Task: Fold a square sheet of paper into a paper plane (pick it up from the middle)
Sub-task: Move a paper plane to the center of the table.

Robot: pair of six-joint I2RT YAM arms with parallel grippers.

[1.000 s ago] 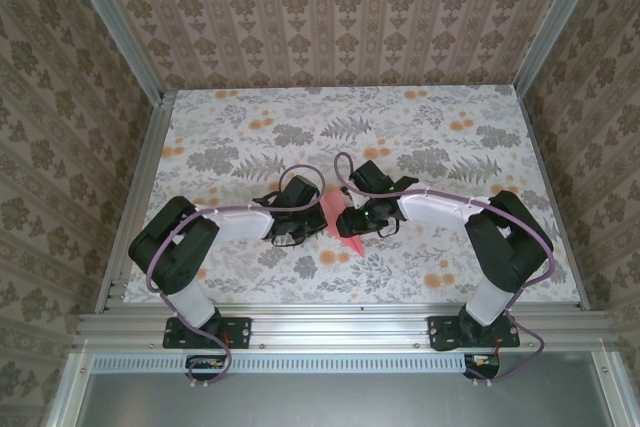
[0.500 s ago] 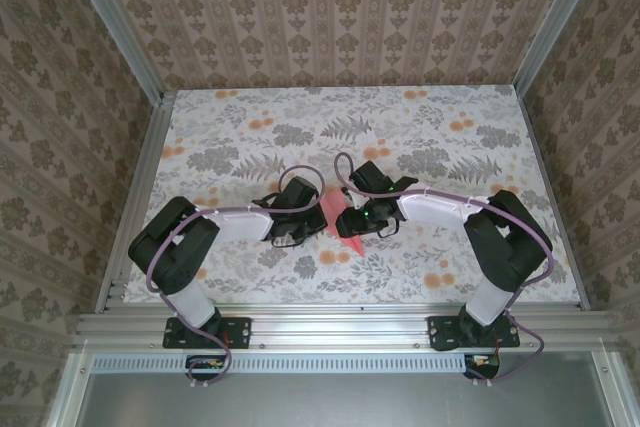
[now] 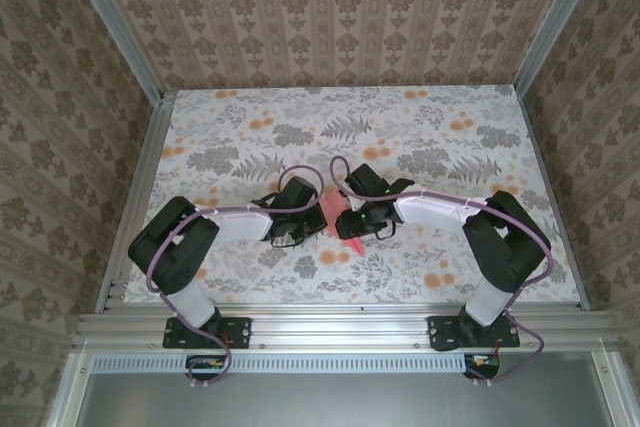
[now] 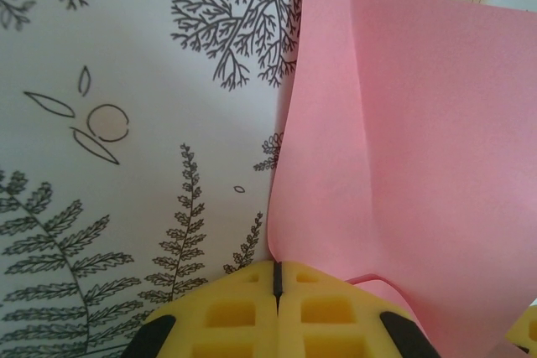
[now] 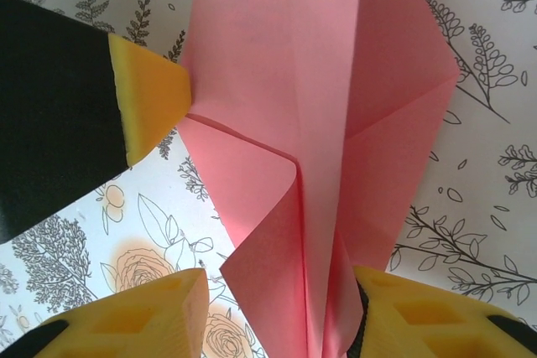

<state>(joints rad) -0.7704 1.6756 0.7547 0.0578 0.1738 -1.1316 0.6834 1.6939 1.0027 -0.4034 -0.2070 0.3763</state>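
You see the square sheet of paper (image 5: 277, 81) in plain salmon pink. Your table (image 3: 400, 117) is white, printed with grey ferns and leaves and orange blossoms. The left gripper's pads (image 4: 231, 316) and the right gripper's pads (image 5: 143, 316) are yellow. The walls (image 3: 330, 7) carry beige damask wallpaper in stripes.

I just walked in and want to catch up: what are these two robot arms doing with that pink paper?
Both arms meet mid-table over the square sheet of paper, which is partly folded, with a centre crease and flaps. The left gripper is shut, its tip against one edge of the sheet; I can't tell whether it pinches it. The right gripper is open, its pads on either side of the paper's narrow end. It is not yet a finished plane.
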